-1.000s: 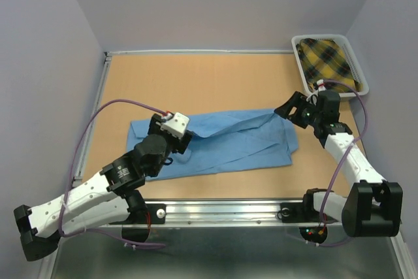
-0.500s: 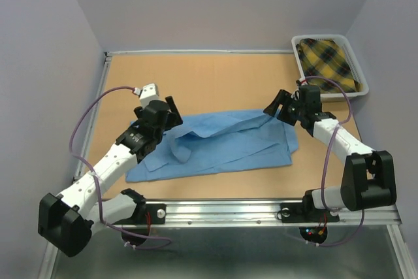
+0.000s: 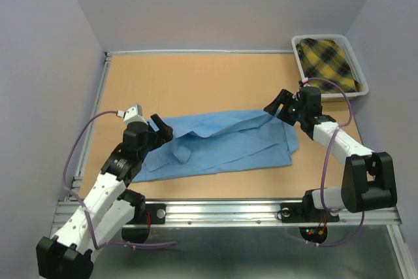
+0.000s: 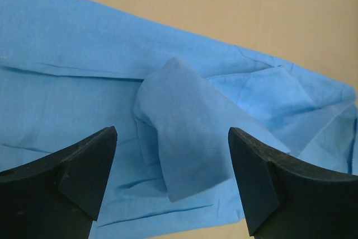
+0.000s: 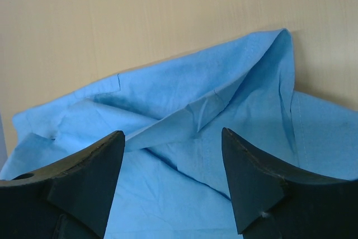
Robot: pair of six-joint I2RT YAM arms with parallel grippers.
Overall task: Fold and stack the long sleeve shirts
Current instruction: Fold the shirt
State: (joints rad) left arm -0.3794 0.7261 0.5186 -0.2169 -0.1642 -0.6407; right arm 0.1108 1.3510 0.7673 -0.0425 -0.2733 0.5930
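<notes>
At the left side of the table (image 3: 196, 83), the left arm (image 3: 108, 184) reached in from the near edge, with a purple cable (image 3: 77, 145) looping beside it. The left gripper (image 3: 160, 130) sat over the left end of the light blue shirt (image 3: 228, 142) with its jaws wide apart and nothing between them. In the left wrist view its two dark fingers (image 4: 84, 177) stood on either side of a small turned-over flap (image 4: 187, 138) of blue cloth without touching it. The shirt lay flat on the wooden top as a long, loosely folded strip running from left to right near the middle of the table, creased along its length, with its far edge slightly rumpled. At its right end the far corner (image 5: 282, 40) rose to a point on the bare wood. The right gripper (image 3: 274, 106) hung at that corner with its jaws also apart and empty. In the right wrist view its fingers (image 5: 78, 177) stood above the cloth with the folds showing between them. Well apart from the shirt, at the far right corner, a white tray (image 3: 320, 37) held a yellow and black plaid cloth (image 3: 326, 60).
</notes>
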